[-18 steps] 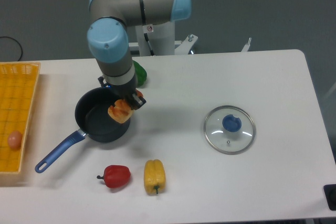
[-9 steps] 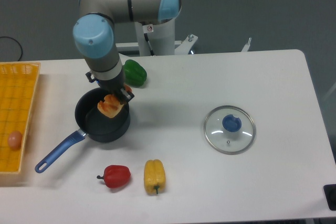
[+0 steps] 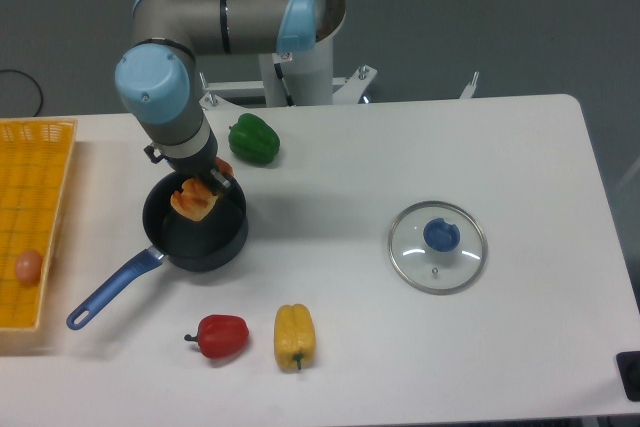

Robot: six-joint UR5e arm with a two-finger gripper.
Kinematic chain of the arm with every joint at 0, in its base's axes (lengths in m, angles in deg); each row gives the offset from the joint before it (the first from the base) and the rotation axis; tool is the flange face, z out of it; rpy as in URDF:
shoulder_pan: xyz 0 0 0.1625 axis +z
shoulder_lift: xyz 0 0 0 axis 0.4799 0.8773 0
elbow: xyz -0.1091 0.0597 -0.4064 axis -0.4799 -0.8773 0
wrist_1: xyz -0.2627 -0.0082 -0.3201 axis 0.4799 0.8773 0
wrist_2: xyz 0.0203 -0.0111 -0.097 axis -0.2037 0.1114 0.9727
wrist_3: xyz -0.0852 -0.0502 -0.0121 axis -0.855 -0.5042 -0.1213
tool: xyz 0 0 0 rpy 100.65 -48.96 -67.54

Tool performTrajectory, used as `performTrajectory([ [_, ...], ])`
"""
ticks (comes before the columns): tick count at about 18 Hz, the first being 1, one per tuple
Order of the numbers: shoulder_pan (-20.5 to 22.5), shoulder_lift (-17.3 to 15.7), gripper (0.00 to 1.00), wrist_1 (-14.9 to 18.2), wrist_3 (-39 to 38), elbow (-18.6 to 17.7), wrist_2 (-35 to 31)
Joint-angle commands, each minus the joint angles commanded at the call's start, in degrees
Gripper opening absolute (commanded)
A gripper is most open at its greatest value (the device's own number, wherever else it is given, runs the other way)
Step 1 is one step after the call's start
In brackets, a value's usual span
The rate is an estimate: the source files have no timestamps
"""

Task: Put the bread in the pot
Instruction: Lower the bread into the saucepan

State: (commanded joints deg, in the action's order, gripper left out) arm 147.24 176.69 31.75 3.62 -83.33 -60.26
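1. In the fixed camera view, the two-finger gripper of the grey-and-light-blue arm was clamped on the small golden-orange toy toast slice, the bread, holding it over the open mouth of the pot.
2. The round dark blue-black saucepan, the pot, sat on the white table at about the 9 o'clock side of the view, its long blue handle pointing toward 8 o'clock.
3. The bread hung roughly over the pot's middle, tilted; whether it touched the pot's floor could not be told.
4. A glossy green pepper lay at 1 o'clock from the pot, just beside the arm's wrist.
5. A red pepper and a yellow pepper lay near each other at 5 o'clock from the pot.
6. A round glass lid with a blue knob lay flat, well apart at the pot's 3 o'clock.
7. A yellow mesh basket stood at the table's 9 o'clock edge, with a pale pinkish egg inside.
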Motion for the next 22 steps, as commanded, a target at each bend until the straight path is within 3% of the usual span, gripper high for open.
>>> performTrajectory([
  [9, -1.32, 3.78, 0.37, -3.16, -2.37, 0.62, -0.26],
  [19, -1.41, 6.60, 0.38, -3.34, -2.37, 0.79, -1.40],
  [22, -1.41, 6.77, 0.54, -3.34, -2.37, 0.79, -1.49],
])
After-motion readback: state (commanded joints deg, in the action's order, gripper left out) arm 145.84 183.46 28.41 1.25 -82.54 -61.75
